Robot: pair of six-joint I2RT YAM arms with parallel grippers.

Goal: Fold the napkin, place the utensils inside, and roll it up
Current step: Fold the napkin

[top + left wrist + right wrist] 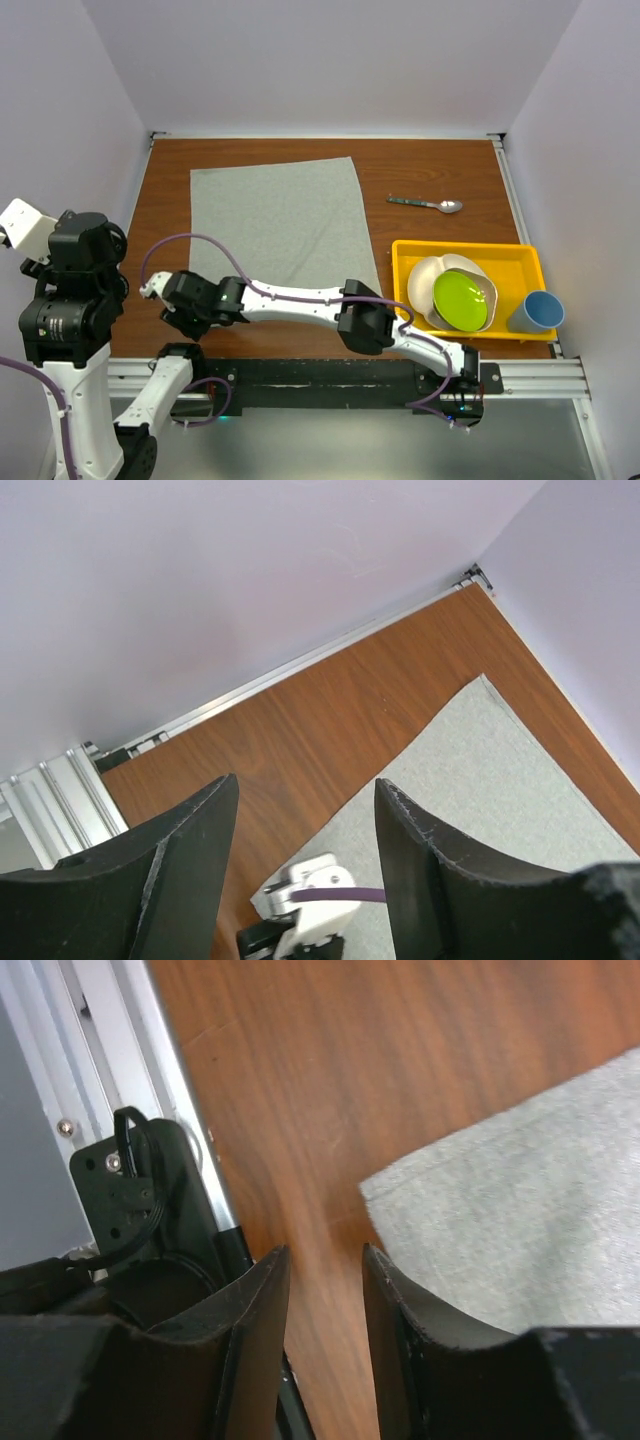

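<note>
The light grey napkin [275,225] lies spread flat on the brown table, left of centre. The silver spoon [428,204] lies on bare wood to its right, far from both grippers. My right arm reaches across the front of the table, and my right gripper [165,300] is low at the napkin's near left corner. In the right wrist view the right gripper [325,1250] is open with a narrow gap over bare wood, and the napkin's corner [480,1220] lies just beside it. My left arm [75,270] is raised at the left. My left gripper [305,785] is open and empty, high up to the left of the napkin [470,780].
A yellow tray [470,250] at the right front holds white bowls and a green plate [460,298]. A blue cup [537,312] stands in it. The front rail [150,1090] is close to the right gripper. White walls enclose the table.
</note>
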